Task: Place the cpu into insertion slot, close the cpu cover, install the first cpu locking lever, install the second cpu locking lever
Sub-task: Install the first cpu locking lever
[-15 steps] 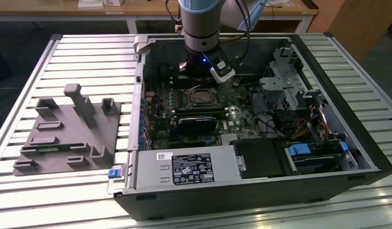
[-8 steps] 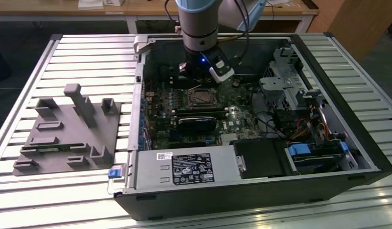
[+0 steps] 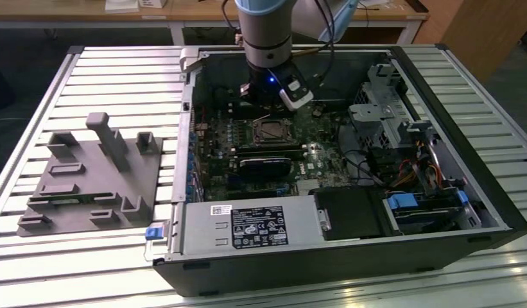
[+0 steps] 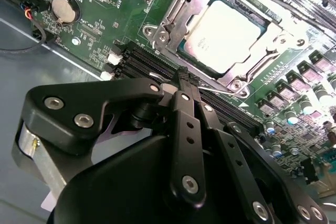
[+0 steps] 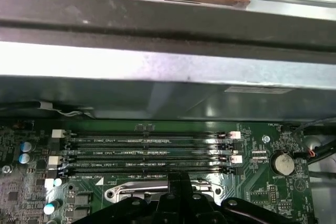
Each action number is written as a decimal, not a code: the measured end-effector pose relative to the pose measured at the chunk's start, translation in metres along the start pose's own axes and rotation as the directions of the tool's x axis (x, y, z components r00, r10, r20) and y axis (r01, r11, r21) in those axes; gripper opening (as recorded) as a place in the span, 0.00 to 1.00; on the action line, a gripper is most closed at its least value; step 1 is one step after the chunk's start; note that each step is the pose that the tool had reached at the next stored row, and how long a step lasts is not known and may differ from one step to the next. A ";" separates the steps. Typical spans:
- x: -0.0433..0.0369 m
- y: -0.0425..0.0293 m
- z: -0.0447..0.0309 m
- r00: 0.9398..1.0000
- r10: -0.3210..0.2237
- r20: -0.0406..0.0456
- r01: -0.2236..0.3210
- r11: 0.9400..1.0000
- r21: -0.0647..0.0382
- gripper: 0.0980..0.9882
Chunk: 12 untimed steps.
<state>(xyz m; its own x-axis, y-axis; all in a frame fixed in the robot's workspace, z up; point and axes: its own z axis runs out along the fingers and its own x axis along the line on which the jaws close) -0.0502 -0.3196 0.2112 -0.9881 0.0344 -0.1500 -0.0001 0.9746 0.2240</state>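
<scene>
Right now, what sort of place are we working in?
Probably a robotics lab or workshop: an open desktop computer case lies on a slatted aluminium table, a grey fixture beside it, wooden desks behind.

Beyond the tool (image 4: 182,75), the thin square silver metal cpu cover (image 4: 177,22) is cut by the picture's edge; the tool hides part of the long black memory slots (image 4: 140,59).

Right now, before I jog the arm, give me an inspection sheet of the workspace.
Surface: slatted metal table carrying the open computer case.
Job's things: cpu seated in the insertion slot; cpu cover lying flat over it.
Clutter: grey fixture block at the exterior view's left.
Grippers: pincer shut, tips by the memory slots.
Cables: red and black wires near the coin battery.
Surroundings: wooden desks beyond the table.
</scene>
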 end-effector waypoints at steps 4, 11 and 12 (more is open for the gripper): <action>0.0002 0.0033 0.0013 1.000 0.011 0.003 -0.011 1.000 0.002 0.01; 0.0007 0.0073 0.0033 0.999 0.037 0.009 -0.037 0.999 0.006 0.01; 0.0008 0.0076 0.0035 0.999 0.044 0.010 -0.044 0.999 0.007 0.01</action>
<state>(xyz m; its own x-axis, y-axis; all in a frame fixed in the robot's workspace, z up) -0.0505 -0.3114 0.2094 -0.9855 0.0796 -0.1500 0.0446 0.9736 0.2237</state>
